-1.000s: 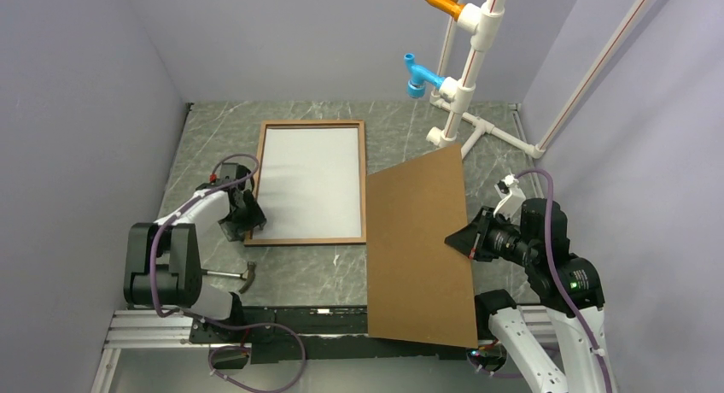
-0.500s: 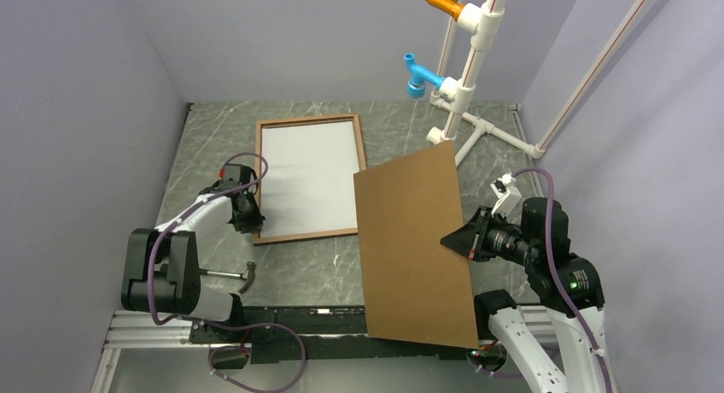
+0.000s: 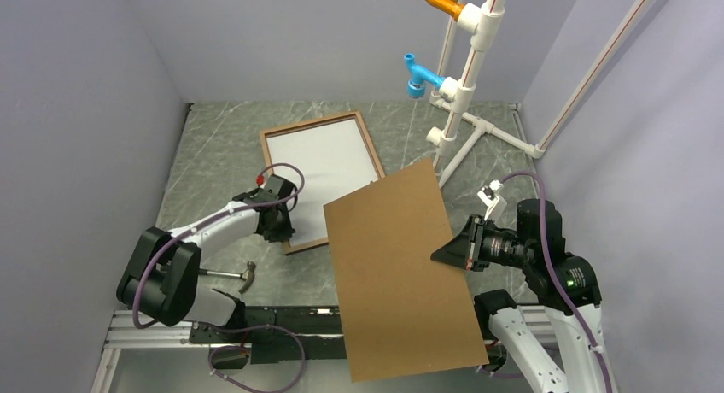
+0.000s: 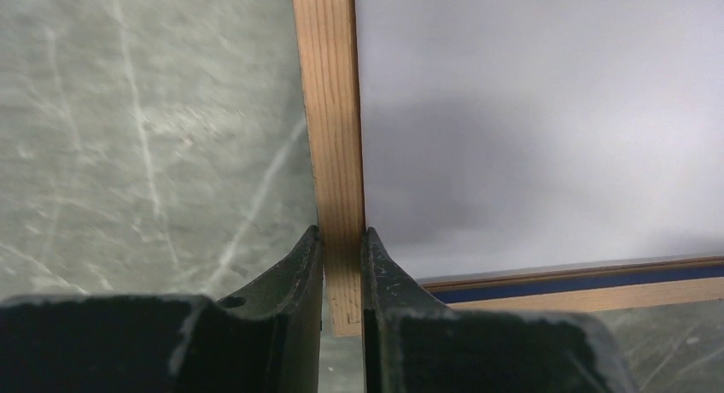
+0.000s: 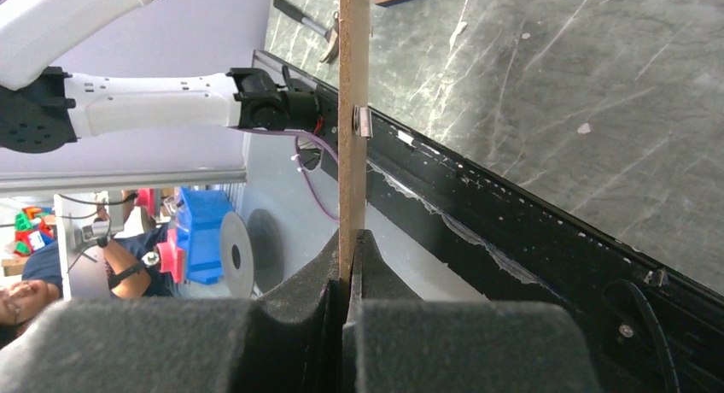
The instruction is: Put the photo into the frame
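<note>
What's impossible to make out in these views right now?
The photo's picture side: top and left wrist views show only its white back.
The frame's near right corner: top view, covered by the backing board.
The backing board's faces: right wrist view shows only its edge, clamped in the right end effector.

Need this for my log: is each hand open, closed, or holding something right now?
Left hand: closed on the frame rail.
Right hand: closed on the edge of the backing board.
</note>
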